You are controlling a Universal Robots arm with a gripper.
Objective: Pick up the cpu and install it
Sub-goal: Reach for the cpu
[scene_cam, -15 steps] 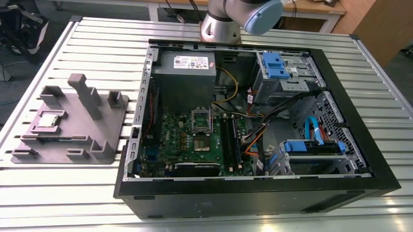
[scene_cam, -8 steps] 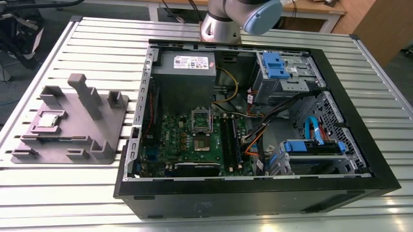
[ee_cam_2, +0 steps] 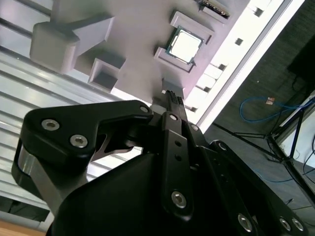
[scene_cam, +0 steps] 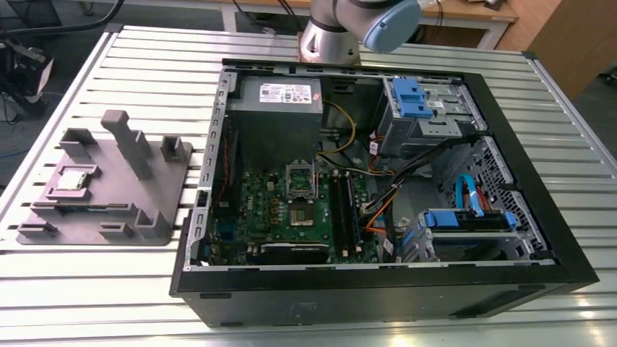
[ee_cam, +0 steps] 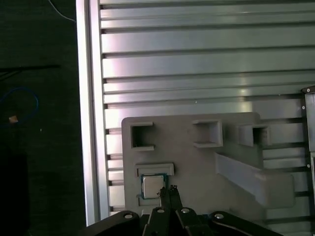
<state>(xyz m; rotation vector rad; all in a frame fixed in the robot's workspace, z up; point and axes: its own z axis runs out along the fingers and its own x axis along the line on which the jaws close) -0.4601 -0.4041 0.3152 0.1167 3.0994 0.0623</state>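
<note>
Gripper [ee_cam: 167, 190] hangs closed and empty near the cpu [ee_cam: 152, 185] on its tray [ee_cam: 197, 169].

A big silver table [scene_cam: 126, 65] made of long metal strips takes up most of the space, and light shines off it in bright bands near the front edge. Around it the floor [scene_cam: 68, 54] is dark grey. A blue cable [ee_cam_2: 256, 104] lies in loops on that floor. Behind the table stands a wooden desk [scene_cam: 463, 10] with white legs, and a brown wooden board [scene_cam: 568, 36] is at the exterior view's right.
</note>
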